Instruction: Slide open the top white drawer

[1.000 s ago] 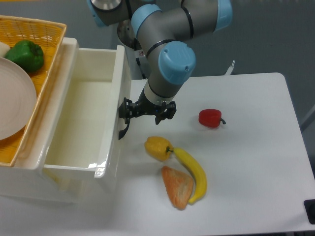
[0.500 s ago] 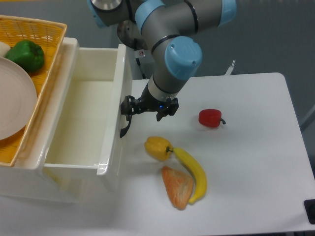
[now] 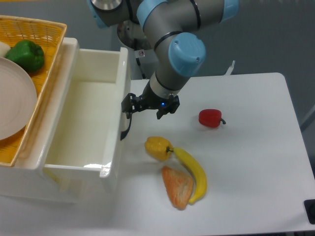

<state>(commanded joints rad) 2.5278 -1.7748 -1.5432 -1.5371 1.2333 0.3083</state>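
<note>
Top white drawer [image 3: 83, 123] sits pulled well out at left, inside bare. Gripper [image 3: 129, 109] is right at its black handle [image 3: 124, 132], prob hooking it to drag. Fingers don't pinch it, they're wide open tbh.

Bright, even overhead light, soft short shadows, mild glare on the glossy top white drawer [image 3: 110, 169], sharp focus.

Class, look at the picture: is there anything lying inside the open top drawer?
No: the top drawer shows only its bare white floor.
</note>
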